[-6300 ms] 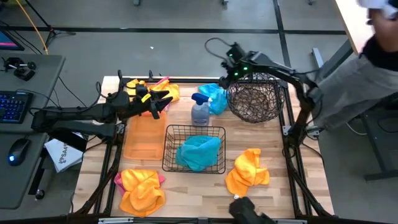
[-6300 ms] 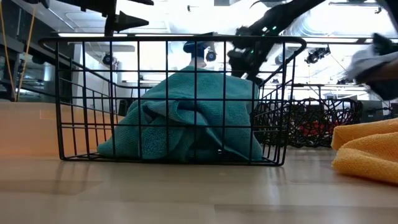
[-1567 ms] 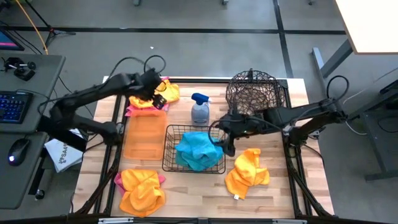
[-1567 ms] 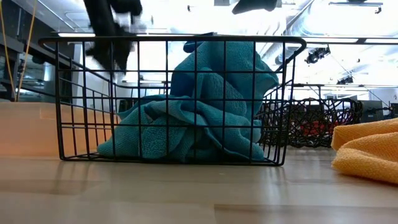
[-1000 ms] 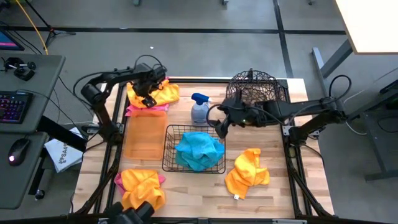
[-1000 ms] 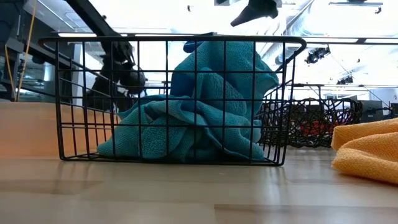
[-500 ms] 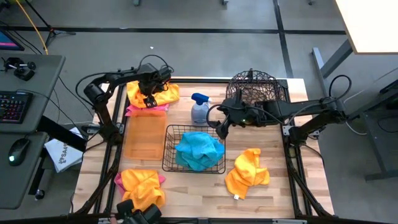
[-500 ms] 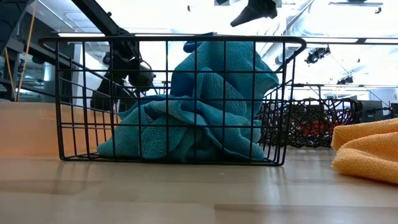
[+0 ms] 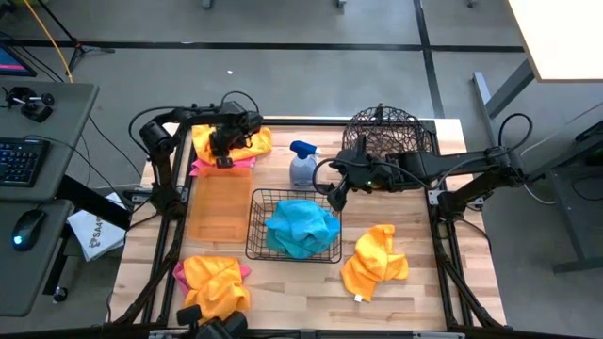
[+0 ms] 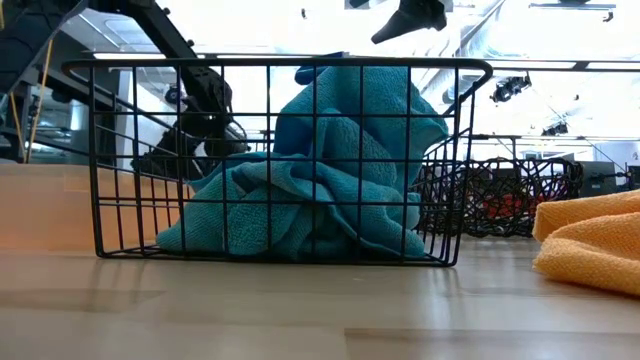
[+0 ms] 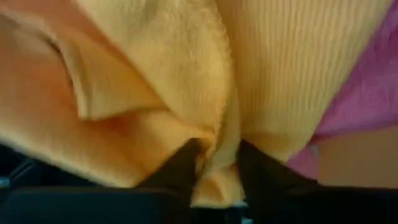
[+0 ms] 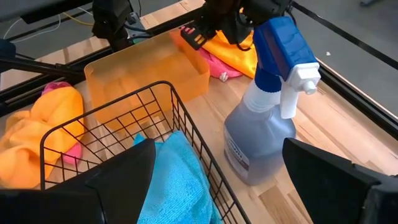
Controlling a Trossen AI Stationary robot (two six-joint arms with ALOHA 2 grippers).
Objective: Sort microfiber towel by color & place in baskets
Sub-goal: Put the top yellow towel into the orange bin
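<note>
High view: soft, crumpled microfiber cloths lie on a pale wood-plank surface. A turquoise towel is heaped in the rectangular black wire basket at the middle, rising above its rim in the low view. An orange towel lies just to the right of that basket. Another orange towel sits over a pink one at the near left corner. At the far left, an orange towel rests on a pink towel, touching the far end of the flat, translucent orange tray.

The left gripper is down on that far-left orange towel; in its wrist view the dark jaws are pinched shut on a ribbed orange fold, with pink cloth at the edge. The right gripper hangs above the basket's far right corner, near the grey spray bottle with its blue trigger; its jaws are spread wide. The round, dark brown wire basket stands at the far right; its contents are hard to make out.
</note>
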